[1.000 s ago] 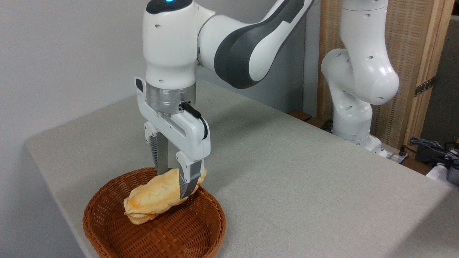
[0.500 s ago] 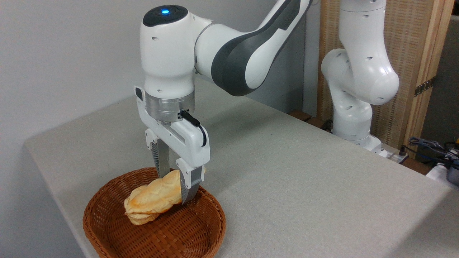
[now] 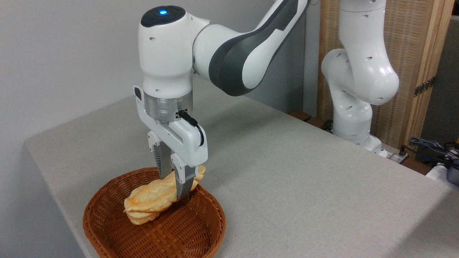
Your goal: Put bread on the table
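Observation:
The bread (image 3: 152,200), a pale golden braided loaf with a browner near end, lies tilted in the round brown wicker basket (image 3: 200,233) at the table's front left. My gripper (image 3: 173,186) reaches straight down from above and is closing on the bread near its far end. One finger (image 3: 183,182) crosses the front of the loaf, and the other stands behind it. The far tip of the loaf pokes out to the right of the fingers. The table (image 3: 287,172) is covered in light grey woven fabric.
The arm's white base (image 3: 353,114) stands beyond the table's far right edge, before a wooden screen (image 3: 412,53). Cables and devices (image 3: 437,150) lie at the far right. A grey wall runs behind the table on the left.
The fingers have closed in on the bread, their gap narrower than before. The wrist shifted slightly left. The loaf stays in the basket.

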